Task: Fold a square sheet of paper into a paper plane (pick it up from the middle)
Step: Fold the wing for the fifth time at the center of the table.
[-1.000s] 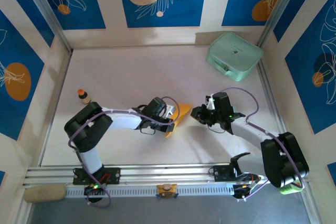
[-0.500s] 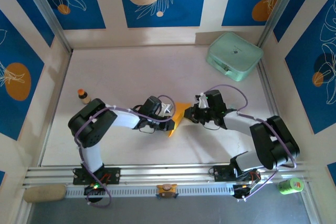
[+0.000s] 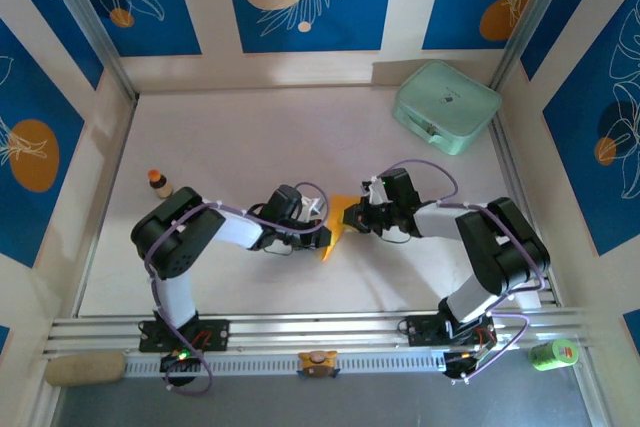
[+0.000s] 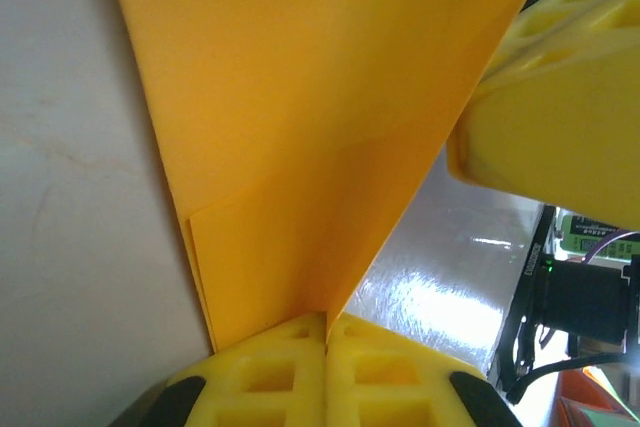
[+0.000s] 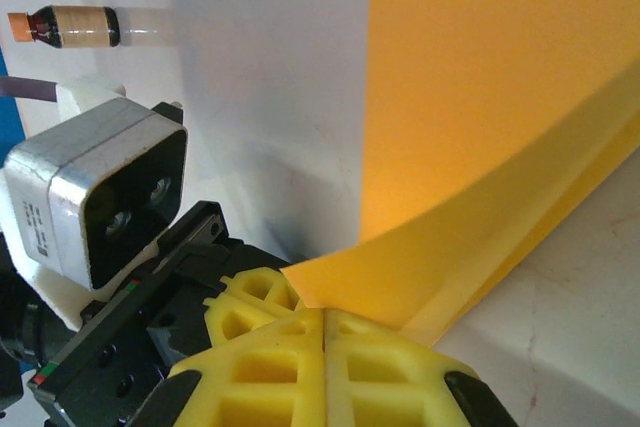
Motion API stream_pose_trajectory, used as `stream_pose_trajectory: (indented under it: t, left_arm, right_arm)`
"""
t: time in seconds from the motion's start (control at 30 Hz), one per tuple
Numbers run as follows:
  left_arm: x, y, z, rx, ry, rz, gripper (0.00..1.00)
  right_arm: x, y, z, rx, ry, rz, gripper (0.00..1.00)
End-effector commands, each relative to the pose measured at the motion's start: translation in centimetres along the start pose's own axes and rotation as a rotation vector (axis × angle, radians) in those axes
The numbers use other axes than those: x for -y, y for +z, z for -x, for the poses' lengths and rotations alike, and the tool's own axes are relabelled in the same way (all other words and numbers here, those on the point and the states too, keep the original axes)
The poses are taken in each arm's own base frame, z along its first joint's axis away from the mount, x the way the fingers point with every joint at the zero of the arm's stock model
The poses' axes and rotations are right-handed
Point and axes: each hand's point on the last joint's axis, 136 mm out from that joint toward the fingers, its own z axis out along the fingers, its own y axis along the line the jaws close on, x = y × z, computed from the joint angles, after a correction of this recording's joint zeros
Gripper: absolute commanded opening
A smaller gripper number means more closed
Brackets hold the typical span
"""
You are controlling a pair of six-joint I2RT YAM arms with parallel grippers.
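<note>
The square sheet of paper [image 3: 337,219] is orange-yellow and folded into a layered pointed wedge, held up mid-table between both arms. My left gripper [image 3: 322,232] is shut on its lower left edge; in the left wrist view the yellow jaws [image 4: 326,325] pinch the paper [image 4: 320,117], whose layers fan upward. My right gripper [image 3: 354,217] is shut on the opposite side; its jaws [image 5: 325,315] clamp a curling flap of the paper [image 5: 480,97]. One right finger [image 4: 560,117] looms at the upper right of the left wrist view.
A mint-green case [image 3: 445,105] lies at the back right. A small brown bottle [image 3: 159,183] stands at the left, also at the top left of the right wrist view as the bottle [image 5: 65,27]. The left wrist's camera block [image 5: 100,197] sits close to the right jaws.
The right arm swung left to the paper and its jaws closed on the sheet's right side. The left gripper kept its hold and shifted slightly left.
</note>
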Motion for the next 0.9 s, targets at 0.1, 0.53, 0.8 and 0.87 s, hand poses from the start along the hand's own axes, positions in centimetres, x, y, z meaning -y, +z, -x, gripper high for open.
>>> stream_pose_trajectory:
  t: [0.1, 0.53, 0.8, 0.87]
  left_arm:
    - [-0.8, -0.2, 0.2, 0.020, -0.062, -0.022, 0.00]
    - [-1.8, -0.7, 0.3, 0.066, -0.135, -0.003, 0.00]
    - [-2.6, -1.2, 0.5, 0.108, -0.183, 0.007, 0.00]
    - [-2.8, -1.3, 0.5, 0.115, -0.195, 0.009, 0.00]
  right_arm:
    - [-0.9, 0.2, 0.6, -0.021, -0.003, 0.056, 0.06]
    - [-0.3, 1.2, 1.4, -0.044, 0.023, 0.050, 0.06]
    - [-0.4, 1.5, 1.5, -0.060, 0.025, 0.074, 0.06]
    - [-0.3, 1.7, 1.3, -0.067, 0.028, 0.075, 0.06]
